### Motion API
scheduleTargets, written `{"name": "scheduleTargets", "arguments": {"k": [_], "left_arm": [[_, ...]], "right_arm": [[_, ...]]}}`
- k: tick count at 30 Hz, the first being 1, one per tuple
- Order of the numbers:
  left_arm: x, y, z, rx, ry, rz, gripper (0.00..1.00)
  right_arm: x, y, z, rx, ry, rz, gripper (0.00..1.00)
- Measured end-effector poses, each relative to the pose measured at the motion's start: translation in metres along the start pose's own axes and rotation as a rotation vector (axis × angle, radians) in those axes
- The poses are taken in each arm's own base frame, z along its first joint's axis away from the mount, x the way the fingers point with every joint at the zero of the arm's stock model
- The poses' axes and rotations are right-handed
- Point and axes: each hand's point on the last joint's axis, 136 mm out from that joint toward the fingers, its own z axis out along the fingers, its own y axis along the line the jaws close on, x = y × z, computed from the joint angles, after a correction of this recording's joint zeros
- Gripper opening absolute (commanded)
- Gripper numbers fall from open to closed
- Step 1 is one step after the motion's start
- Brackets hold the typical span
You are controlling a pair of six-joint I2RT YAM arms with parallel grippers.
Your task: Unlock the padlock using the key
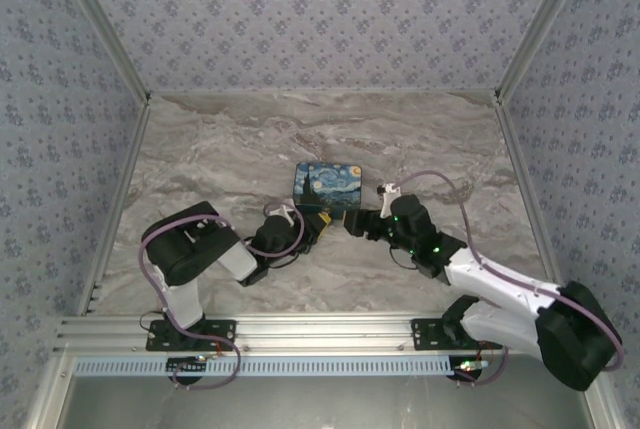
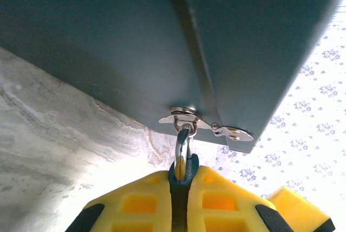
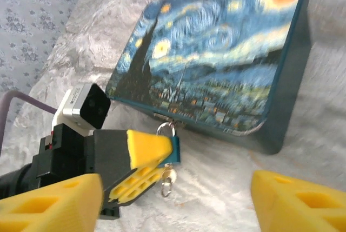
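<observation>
The teal padlock [image 3: 174, 150] hangs by its thin metal shackle [image 2: 184, 141] from the hasp [image 2: 190, 116] on the front of the starry-night box [image 3: 216, 53]. My left gripper [image 2: 183, 182] is shut on the padlock body [image 2: 184, 170], its yellow fingers [image 3: 147, 151] clamping it from the left. A small silver key [image 3: 171, 176] sticks out of the padlock's underside, with a ring dangling from it. My right gripper [image 3: 175, 206] is open just in front of the key, with one finger on each side and nothing between them. From above, both grippers [image 1: 318, 221] [image 1: 353, 225] meet at the box's near edge.
The box [image 1: 328, 185] sits mid-table on the marbled surface [image 1: 220, 149]. Patterned walls close off the left, right and back. A metal rail [image 1: 300, 334] runs along the near edge by the arm bases.
</observation>
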Motion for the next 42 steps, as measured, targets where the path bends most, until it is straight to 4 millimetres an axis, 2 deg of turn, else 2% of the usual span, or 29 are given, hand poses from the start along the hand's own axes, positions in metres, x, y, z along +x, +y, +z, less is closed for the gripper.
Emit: {"name": "scheduleTargets", "arguments": {"k": [1, 5, 11, 13, 19, 25, 33, 42], "left_arm": [[0.000, 0.000, -0.001, -0.005, 0.000, 0.000, 0.00], [0.000, -0.002, -0.004, -0.023, 0.001, -0.001, 0.00], [0.001, -0.002, -0.009, -0.059, 0.004, -0.003, 0.00], [0.001, -0.002, -0.010, -0.070, 0.007, -0.003, 0.00], [0.003, -0.005, -0.010, -0.099, 0.019, -0.005, 0.00], [0.003, -0.012, -0.013, -0.115, 0.023, 0.001, 0.00], [0.001, -0.010, -0.018, -0.157, 0.019, 0.003, 0.00], [0.001, -0.014, -0.022, -0.193, 0.019, 0.011, 0.00]], "right_arm": [[-0.007, 0.001, -0.006, -0.006, -0.027, -0.015, 1.00], [-0.026, -0.001, -0.028, -0.026, -0.139, -0.025, 1.00], [-0.040, -0.035, -0.057, 0.003, -0.304, 0.108, 1.00], [-0.042, -0.040, -0.063, 0.007, -0.335, 0.113, 1.00], [-0.043, -0.031, -0.073, 0.026, -0.338, -0.059, 1.00], [-0.033, -0.021, -0.070, 0.063, -0.297, -0.270, 1.00], [-0.024, -0.007, -0.066, 0.057, -0.278, -0.520, 1.00], [-0.005, 0.027, -0.063, 0.003, -0.295, -0.865, 1.00]]}}
